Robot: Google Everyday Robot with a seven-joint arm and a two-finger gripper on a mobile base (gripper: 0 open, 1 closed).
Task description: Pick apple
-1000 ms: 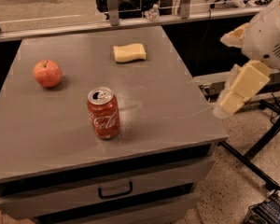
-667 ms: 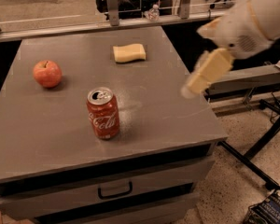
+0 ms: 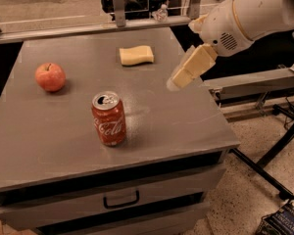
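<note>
- The apple (image 3: 50,77) sits stem-up on the left side of the grey table (image 3: 186,131), nothing touching it
- The gripper (image 3: 175,83) hangs over the table's right part, angled down-left, well apart from the apple; spread wide open
- The Coca-Cola can (image 3: 109,118) stands upright nearer the front
- The yellow sponge (image 3: 136,55) lies towards the back

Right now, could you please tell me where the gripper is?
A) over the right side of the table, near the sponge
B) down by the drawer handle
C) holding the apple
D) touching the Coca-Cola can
A: the gripper hangs over the right side of the table, just right of the sponge, well apart from the apple at the left and the can in front.
</note>
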